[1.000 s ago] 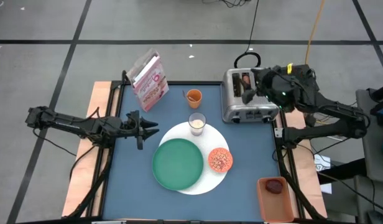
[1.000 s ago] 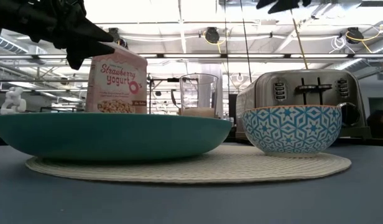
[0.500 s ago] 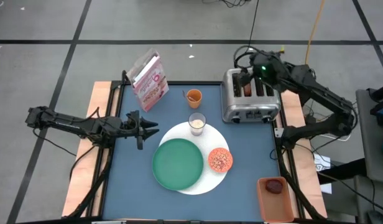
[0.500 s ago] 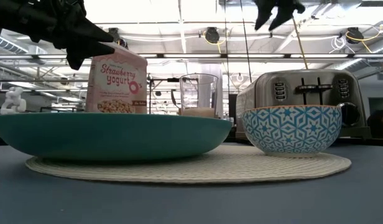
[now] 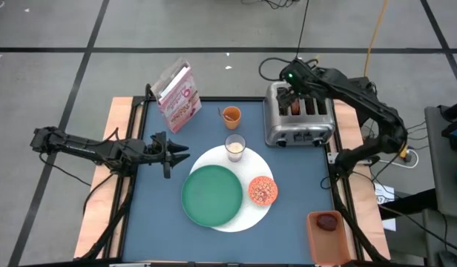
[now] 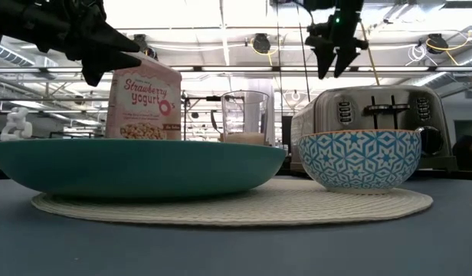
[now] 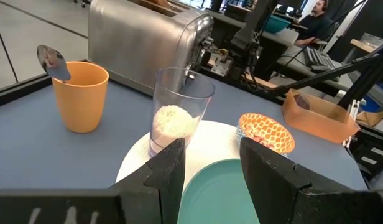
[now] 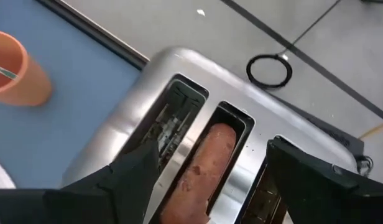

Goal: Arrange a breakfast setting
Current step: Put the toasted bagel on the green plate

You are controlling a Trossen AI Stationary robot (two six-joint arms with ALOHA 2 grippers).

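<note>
One box carries the only readable print: the pink cereal box (image 6: 143, 102) says "Strawberry yogurt" and stands at the table's far left corner. Beside it the orange cup (image 5: 231, 115) holds the metal spoon (image 7: 53, 61), with the milk glass (image 5: 235, 147) just in front on the larger white disc (image 5: 247, 213). The green round plate (image 5: 212, 195) and small orange bowl (image 5: 262, 190) sit on that disc too. The right gripper (image 5: 289, 95) hovers over the toaster (image 5: 297, 130), fingers apart and empty, above the brown bagel (image 8: 203, 168) in a slot. The left gripper (image 5: 181, 151), fingers parted and empty, waits at the table's left edge. The dark-red fruit (image 5: 328, 221) lies in an orange tray (image 5: 312, 242).
</note>
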